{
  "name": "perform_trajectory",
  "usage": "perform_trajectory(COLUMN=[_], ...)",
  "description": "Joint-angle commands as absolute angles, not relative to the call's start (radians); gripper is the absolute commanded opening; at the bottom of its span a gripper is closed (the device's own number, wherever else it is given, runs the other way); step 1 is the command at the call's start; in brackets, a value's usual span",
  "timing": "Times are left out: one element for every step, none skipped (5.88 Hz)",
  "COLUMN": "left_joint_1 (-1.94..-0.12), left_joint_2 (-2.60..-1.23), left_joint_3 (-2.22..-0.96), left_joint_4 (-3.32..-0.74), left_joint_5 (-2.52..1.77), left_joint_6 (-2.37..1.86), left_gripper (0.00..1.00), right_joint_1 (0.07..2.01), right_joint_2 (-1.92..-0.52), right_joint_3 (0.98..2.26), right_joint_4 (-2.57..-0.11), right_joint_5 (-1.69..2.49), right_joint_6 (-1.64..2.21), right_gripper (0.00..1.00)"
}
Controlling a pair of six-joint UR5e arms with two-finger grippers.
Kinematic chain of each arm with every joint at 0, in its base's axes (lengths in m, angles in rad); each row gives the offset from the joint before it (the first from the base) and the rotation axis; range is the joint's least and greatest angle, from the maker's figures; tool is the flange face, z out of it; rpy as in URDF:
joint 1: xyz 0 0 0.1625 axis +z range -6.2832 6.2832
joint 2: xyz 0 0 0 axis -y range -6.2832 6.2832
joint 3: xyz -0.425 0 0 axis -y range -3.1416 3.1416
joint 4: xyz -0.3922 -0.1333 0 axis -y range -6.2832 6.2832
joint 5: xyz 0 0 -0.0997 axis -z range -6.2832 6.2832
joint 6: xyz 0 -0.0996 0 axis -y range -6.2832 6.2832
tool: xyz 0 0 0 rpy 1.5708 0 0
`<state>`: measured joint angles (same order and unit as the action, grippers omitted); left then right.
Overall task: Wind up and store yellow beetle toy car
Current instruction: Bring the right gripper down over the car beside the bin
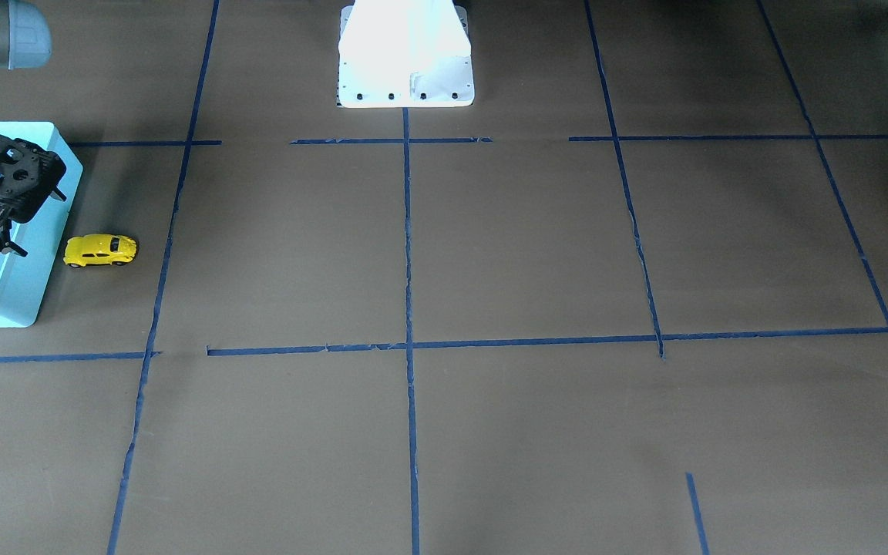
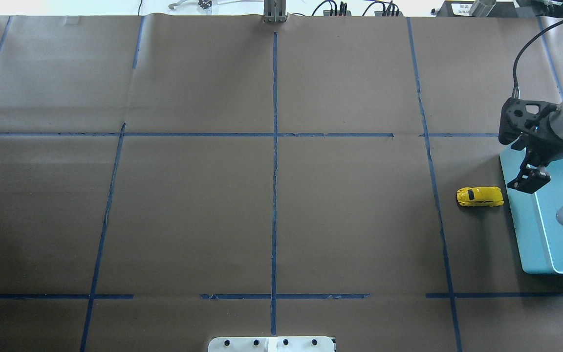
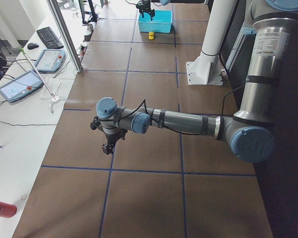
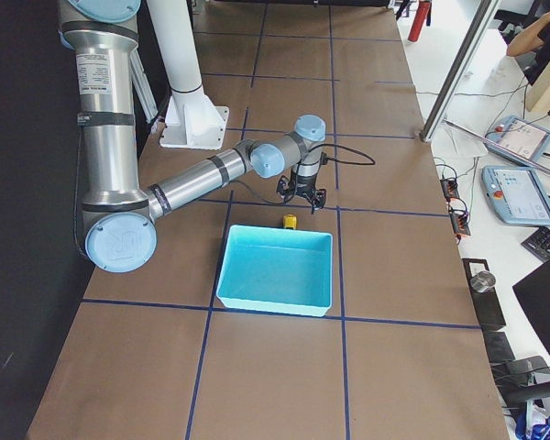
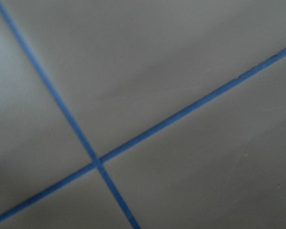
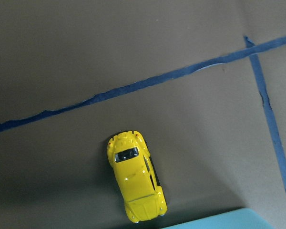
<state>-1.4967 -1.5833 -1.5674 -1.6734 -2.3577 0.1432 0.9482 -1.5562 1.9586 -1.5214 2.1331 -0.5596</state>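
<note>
Where one bin (image 2: 521,230) stands, one yellow beetle toy car (image 2: 479,196) sits beside

Table's right end: bin (image 2: 521,230) wall stands just beside one end of car (image 2: 479,196), right gripper (image 2: 528,182) hangs over that rim; both car flanks and far end face bare paper.
</note>
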Motion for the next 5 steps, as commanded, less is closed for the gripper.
perform_trajectory(left_joint_1=[-1.575,-1.597,-1.598,-1.597,-1.597], left_joint_2=[-1.549,-1.548,-1.546,-1.539,-1.537], left_joint_3=[-1.568,-1.584,-1.585,-1.577,-1.58], left_joint_4=[-1.664,-1.664,-1.664,-1.664,-1.664], left_joint_5=[-2.397,-2.419,-2.416,-2.413,-2.411], left_joint_6=[0.03,-0.041,-0.041,-0.041,-0.041], left_gripper=[1.0,1.0,1.0,1.0,1.0], right_joint_1=[0.843,0.822,0.807,0.79,0.772], right_joint_2=[-1.589,-1.592,-1.592,-1.589,-1.591], right_joint_3=[1.963,1.96,1.954,1.928,1.916], right_joint_4=[-1.422,-1.42,-1.42,-1.417,-1.411], right_joint_5=[2.048,2.013,2.005,1.982,1.98], right_joint_6=[-0.633,-0.661,-0.664,-0.664,-0.666], right_gripper=[1.0,1.0,1.0,1.0,1.0])
